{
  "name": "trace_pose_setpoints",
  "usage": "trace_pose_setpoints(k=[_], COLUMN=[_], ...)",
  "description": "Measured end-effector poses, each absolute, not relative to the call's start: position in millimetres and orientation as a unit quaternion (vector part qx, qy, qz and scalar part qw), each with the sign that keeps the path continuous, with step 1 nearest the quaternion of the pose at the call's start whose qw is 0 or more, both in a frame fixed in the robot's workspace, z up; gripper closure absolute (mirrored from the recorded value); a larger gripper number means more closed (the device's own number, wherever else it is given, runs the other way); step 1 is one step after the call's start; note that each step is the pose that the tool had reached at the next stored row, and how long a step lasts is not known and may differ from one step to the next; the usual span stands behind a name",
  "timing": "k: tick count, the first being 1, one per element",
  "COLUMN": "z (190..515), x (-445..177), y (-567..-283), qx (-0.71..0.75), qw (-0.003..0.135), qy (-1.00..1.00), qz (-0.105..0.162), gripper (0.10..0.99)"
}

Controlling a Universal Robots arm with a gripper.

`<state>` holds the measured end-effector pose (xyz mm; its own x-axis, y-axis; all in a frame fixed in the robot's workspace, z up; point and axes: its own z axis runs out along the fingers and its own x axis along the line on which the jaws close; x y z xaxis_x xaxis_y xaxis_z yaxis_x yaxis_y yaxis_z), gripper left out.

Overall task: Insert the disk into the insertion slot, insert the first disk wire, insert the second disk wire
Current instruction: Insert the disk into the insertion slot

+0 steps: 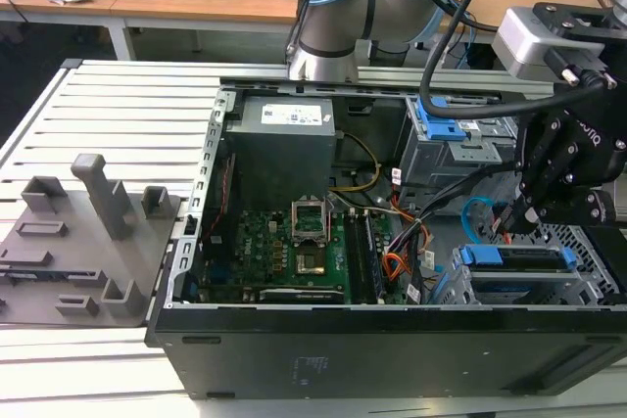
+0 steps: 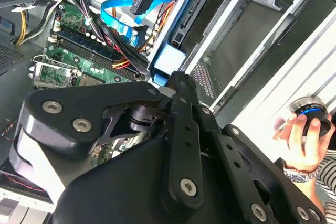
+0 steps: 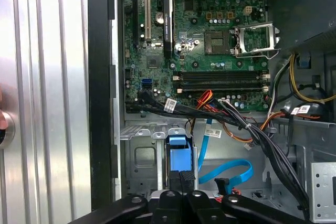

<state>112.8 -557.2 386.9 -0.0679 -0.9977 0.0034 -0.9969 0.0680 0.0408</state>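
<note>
Blue-framed disk point(image 1: 514, 257) sits in the insertion slot point(image 1: 591, 276), tool point(image 1: 512, 222) just above.

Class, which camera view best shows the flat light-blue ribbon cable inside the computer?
The first wrist view: the flat light-blue ribbon cable lies in open sight, its loop unobstructed. The second wrist view shows a stretch of it among other wires; the exterior view, a small curve by the black hand.
</note>
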Motion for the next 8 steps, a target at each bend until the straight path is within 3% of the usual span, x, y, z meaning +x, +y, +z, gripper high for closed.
trace_pose_setpoints(k=[8], z=[386.7], x=[113.0], y=[-557.2], qx=[0.682], qw=[0.015], qy=[-0.731], qz=[-0.014], gripper=[0.98])
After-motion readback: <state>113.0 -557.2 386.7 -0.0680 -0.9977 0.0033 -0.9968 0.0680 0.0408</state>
